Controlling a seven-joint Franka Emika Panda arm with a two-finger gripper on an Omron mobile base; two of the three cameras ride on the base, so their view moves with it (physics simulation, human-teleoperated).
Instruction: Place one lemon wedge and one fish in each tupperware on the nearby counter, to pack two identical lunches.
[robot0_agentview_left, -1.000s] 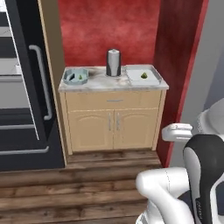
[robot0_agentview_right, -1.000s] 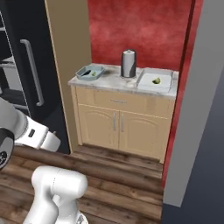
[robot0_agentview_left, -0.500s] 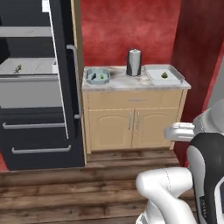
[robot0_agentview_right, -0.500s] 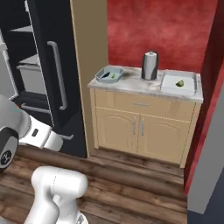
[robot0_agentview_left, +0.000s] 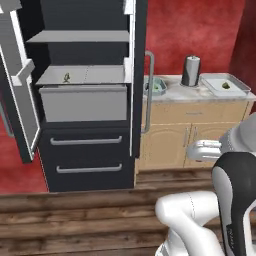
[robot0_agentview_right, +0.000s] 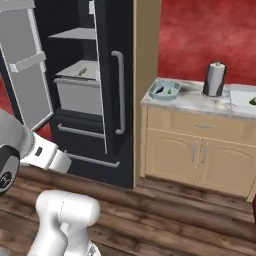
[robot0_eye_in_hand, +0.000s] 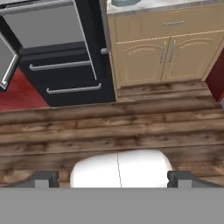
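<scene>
A tall dark fridge (robot0_agentview_left: 85, 165) stands with both upper doors open. Its grey door (robot0_agentview_left: 20, 75) on the left swings far out, and the dark door (robot0_agentview_right: 112, 90) on the right carries a long grey handle (robot0_agentview_right: 119, 92). Inside are grey shelves (robot0_agentview_left: 82, 36) and a grey drawer box (robot0_agentview_left: 82, 102). A small thing (robot0_agentview_left: 66, 77) lies on the lower shelf, too small to name. A dark paper-towel holder (robot0_agentview_left: 190, 71) stands upright before the red wall (robot0_agentview_left: 200, 30). The floor (robot0_eye_in_hand: 109, 127) is of brown wooden planks.

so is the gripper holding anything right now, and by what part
Nothing is held. The gripper is open, its fingertips wide apart over a white part of the robot, with nothing between them.
</scene>
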